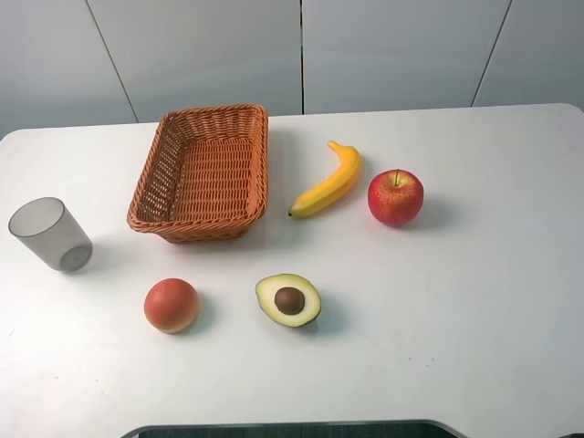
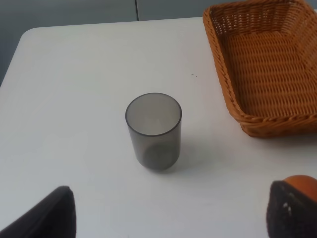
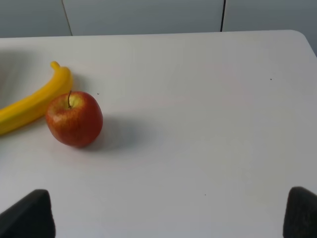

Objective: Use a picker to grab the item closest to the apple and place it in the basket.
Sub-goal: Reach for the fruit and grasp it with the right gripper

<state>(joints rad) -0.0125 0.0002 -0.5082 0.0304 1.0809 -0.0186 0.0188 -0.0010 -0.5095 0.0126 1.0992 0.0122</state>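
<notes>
A red apple sits on the white table at the right of centre. Just left of it lies a yellow banana, a small gap apart from it. An empty wicker basket stands further left. My left gripper is open: its dark fingertips sit wide apart near a grey cup. My right gripper is open too, with fingertips far apart and the apple ahead of them. Neither gripper appears in the exterior high view.
A translucent grey cup stands at the table's left. An orange-red round fruit and a halved avocado lie near the front. The table extends bare on the right.
</notes>
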